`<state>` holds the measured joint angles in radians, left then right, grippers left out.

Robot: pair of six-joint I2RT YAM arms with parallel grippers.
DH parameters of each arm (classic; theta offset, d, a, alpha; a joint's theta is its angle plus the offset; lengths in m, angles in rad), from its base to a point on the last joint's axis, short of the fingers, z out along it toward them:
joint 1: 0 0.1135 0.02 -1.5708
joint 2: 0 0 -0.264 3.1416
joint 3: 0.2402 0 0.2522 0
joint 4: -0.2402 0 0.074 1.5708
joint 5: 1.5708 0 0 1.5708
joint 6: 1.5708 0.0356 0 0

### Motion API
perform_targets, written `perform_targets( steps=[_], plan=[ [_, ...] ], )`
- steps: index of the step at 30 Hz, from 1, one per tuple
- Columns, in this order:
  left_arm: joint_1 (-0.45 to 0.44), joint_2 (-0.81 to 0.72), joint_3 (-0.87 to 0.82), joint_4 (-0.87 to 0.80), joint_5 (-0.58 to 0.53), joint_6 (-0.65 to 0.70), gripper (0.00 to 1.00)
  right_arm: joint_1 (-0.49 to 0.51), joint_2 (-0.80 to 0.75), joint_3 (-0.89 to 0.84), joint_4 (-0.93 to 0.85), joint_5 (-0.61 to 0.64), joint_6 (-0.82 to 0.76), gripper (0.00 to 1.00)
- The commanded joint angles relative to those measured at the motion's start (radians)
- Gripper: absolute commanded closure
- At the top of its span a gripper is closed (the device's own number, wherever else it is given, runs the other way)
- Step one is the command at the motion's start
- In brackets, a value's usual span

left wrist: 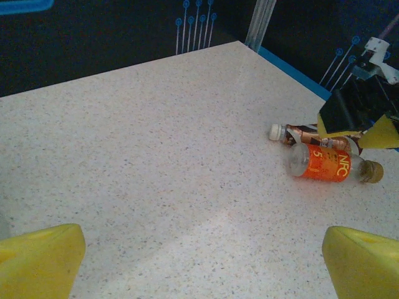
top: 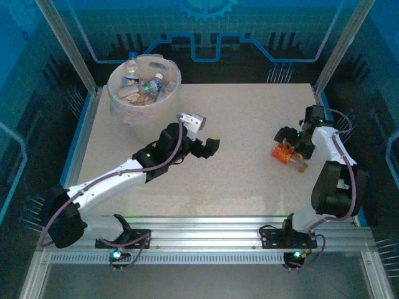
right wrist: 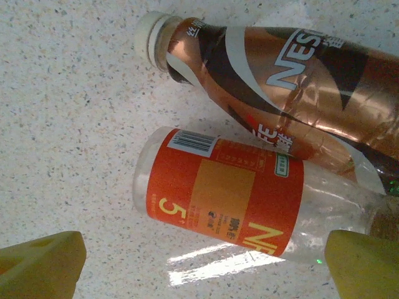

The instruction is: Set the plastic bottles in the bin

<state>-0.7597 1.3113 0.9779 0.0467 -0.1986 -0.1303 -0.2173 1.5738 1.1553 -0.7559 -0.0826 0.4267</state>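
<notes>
— Where's the target?
— The orange-labelled bottle (right wrist: pixel 218 199) lies by the surface's (top: pixel 237 180) right edge, touching a brown-sleeved bottle (right wrist: pixel 293 93). My right jaws hang wide over it, empty.
— I'd close across the orange label only, since the brown one crowds it.
— My left jaws are wide too, mid-surface, on the path to the far-left-corner bin (top: pixel 134 118).

We record a speckled beige table (left wrist: pixel 137 143) — the orange-labelled bottle (right wrist: pixel 224 205) bears yellow lettering, the bronze bottle (right wrist: pixel 299 93) a white cap; the bin (top: pixel 128 118) is translucent whitish.
</notes>
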Motion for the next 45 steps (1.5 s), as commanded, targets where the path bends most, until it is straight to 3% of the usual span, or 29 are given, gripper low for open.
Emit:
perform_targets(
  steps=[1,18,33,36,40,45],
  plan=[
    [-0.016,0.023,-0.028,0.104,-0.025,-0.037,0.01,0.009,0.026,-0.013,0.018,0.012,-0.02,0.0],
    [-0.03,0.122,-0.02,0.114,-0.036,-0.071,0.01,0.13,0.096,0.006,-0.015,0.04,0.021,0.0],
    [-0.033,0.174,0.005,0.134,-0.043,-0.071,0.01,0.404,0.058,0.046,0.032,-0.189,0.179,0.0],
    [-0.033,0.177,-0.001,0.14,-0.051,-0.081,0.01,0.4,0.031,0.111,-0.003,-0.188,0.142,0.0],
    [-0.036,0.179,-0.016,0.148,-0.059,-0.107,0.01,0.356,0.02,0.173,-0.077,-0.094,0.077,0.0],
    [-0.036,0.172,-0.025,0.151,-0.074,-0.117,0.01,0.262,0.031,0.125,-0.087,-0.052,0.026,0.0]
  ],
)
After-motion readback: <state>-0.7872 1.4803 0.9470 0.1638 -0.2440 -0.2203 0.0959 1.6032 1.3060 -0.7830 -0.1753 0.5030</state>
